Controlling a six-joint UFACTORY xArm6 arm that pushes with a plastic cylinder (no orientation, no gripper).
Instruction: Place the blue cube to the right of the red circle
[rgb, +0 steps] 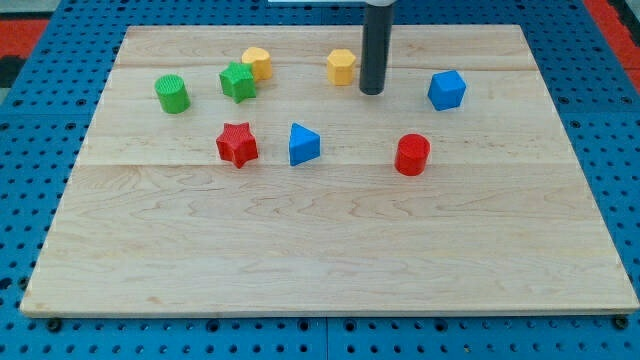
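Note:
The blue cube (447, 90) sits on the wooden board toward the view's upper right. The red circle, a short red cylinder (412, 154), stands below and a little left of it. My tip (372, 92) rests on the board left of the blue cube, with a gap between them, and just right of the yellow hexagonal block (342, 67). The red circle is below and to the right of my tip.
A blue triangular block (304, 144) and a red star (237, 144) lie left of the red circle. A green star (238, 81), a yellow heart-shaped block and a green cylinder (172, 94) sit at the upper left. The board's edge (590, 170) borders blue pegboard.

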